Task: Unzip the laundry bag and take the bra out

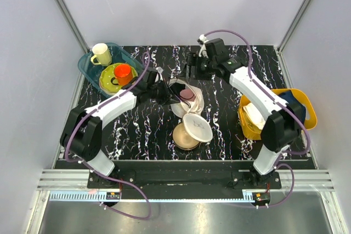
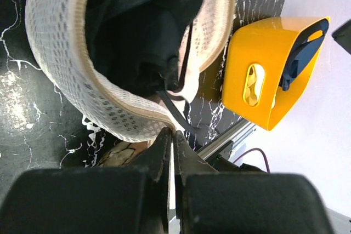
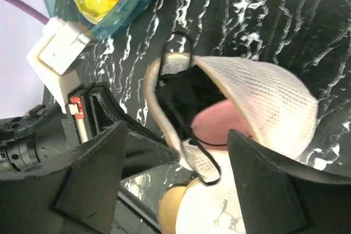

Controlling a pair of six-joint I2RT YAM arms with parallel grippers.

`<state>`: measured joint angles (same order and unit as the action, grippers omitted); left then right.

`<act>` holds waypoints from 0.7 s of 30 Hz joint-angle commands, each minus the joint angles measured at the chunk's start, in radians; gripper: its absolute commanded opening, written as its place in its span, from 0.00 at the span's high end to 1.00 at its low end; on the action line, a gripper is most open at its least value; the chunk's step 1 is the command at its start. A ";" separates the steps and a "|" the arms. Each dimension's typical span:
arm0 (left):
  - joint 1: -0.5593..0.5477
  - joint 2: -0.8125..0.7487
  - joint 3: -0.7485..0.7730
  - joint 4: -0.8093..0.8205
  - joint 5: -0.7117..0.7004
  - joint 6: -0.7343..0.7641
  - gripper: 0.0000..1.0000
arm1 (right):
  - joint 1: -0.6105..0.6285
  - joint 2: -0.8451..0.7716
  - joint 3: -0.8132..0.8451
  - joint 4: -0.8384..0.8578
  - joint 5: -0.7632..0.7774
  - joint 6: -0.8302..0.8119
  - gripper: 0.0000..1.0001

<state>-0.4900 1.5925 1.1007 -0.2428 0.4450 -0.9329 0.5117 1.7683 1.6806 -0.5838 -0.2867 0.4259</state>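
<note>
The cream mesh laundry bag (image 1: 189,102) lies open in the middle of the table, its dark mouth up. Its round zip lid (image 1: 198,127) with the bra drawing hangs open over a bronze bowl (image 1: 184,138). The pink bra (image 1: 187,93) shows inside the mouth, and in the right wrist view (image 3: 216,125). My left gripper (image 1: 166,96) is shut on the bag's rim (image 2: 137,118), jaws pinched at its edge (image 2: 173,133). My right gripper (image 1: 190,73) is open and empty just behind the bag, its jaws (image 3: 175,160) spread above the mouth.
A teal tray (image 1: 88,65) with a yellow mug, a yellow-green dish and an orange cup (image 1: 123,72) stands at the back left. A yellow basket (image 1: 249,124) with white and dark blue cloth (image 1: 293,105) stands at the right; it also shows in the left wrist view (image 2: 269,80).
</note>
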 commanded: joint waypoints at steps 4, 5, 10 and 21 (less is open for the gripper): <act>0.001 0.035 -0.021 0.074 0.031 -0.009 1.00 | -0.157 -0.237 -0.246 0.130 0.064 0.068 0.16; 0.001 0.038 -0.031 0.080 0.035 -0.010 1.00 | -0.163 -0.245 -0.269 0.134 0.048 0.073 0.18; -0.001 0.052 -0.058 0.096 0.052 0.003 1.00 | -0.145 -0.227 -0.393 0.177 -0.034 0.109 0.38; 0.002 0.078 -0.050 0.060 0.034 0.031 1.00 | 0.010 -0.116 -0.341 0.225 0.116 0.192 0.55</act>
<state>-0.4900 1.6627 1.0183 -0.1772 0.4786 -0.9283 0.4923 1.6161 1.2770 -0.4122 -0.2371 0.5678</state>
